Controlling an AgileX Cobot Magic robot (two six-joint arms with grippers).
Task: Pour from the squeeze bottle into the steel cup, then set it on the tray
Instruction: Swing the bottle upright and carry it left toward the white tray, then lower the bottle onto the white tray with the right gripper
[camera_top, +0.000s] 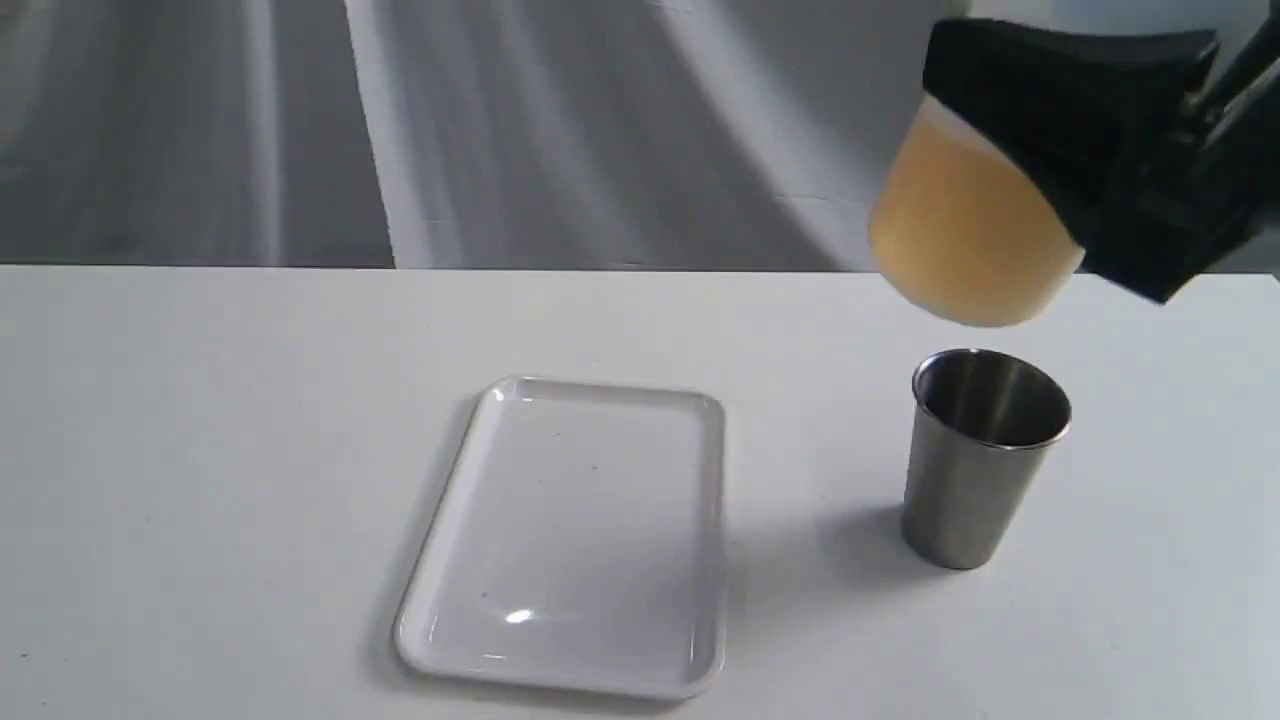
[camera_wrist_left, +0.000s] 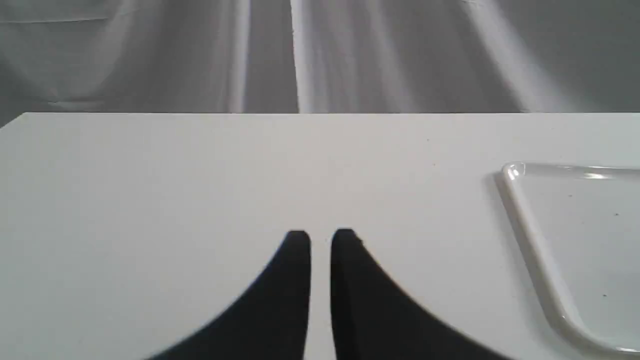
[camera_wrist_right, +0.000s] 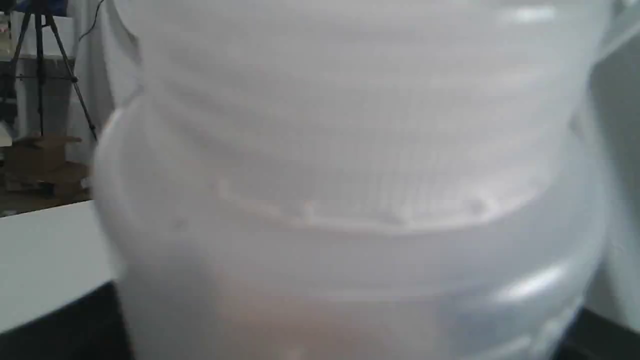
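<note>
My right gripper is shut on the squeeze bottle and holds it in the air, tilted, high above the steel cup and nearer the exterior camera. Amber-orange liquid fills the bottle's rounded lower end; its nozzle is hidden behind the gripper. In the right wrist view the translucent bottle fills almost the whole picture. The cup stands upright on the table, right of the white tray. My left gripper hovers low over bare table, its fingers nearly together with nothing between them. The tray's corner lies beside it.
The white table ends at a straight far edge in front of a grey curtain. A tripod and cardboard boxes stand beyond the table in the right wrist view.
</note>
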